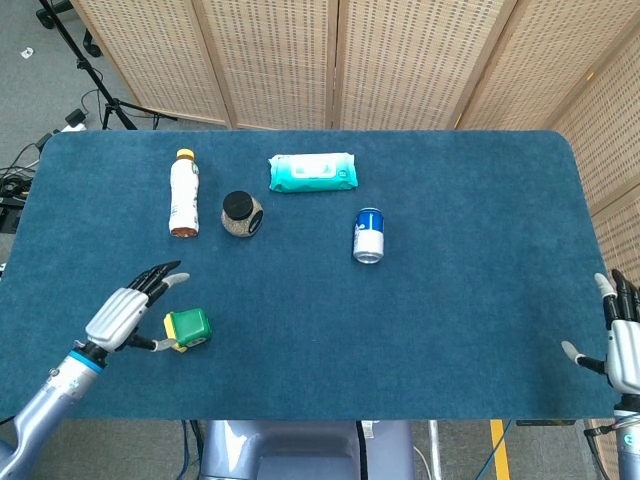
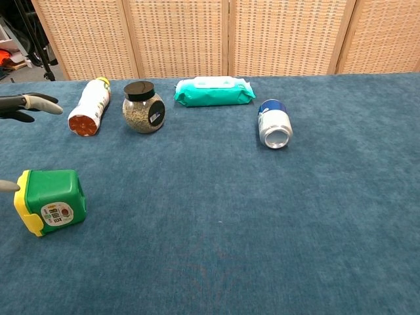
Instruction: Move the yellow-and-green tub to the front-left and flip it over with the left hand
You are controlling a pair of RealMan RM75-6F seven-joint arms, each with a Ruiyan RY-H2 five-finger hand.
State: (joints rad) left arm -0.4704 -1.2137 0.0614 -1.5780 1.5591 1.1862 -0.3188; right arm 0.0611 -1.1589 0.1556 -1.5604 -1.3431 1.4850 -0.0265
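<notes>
The yellow-and-green tub lies at the front-left of the blue table, green body up and yellow lid against the cloth on its left side. My left hand is just left of it, fingers spread and holding nothing; the thumb tip sits right by the lid. The chest view catches only fingertips at the left edge. My right hand hovers at the table's front-right edge with fingers apart, far from the tub.
A white bottle lies at the back left beside a black-lidded jar. A teal wipes pack sits to the right of them and a blue can lies on its side near the middle.
</notes>
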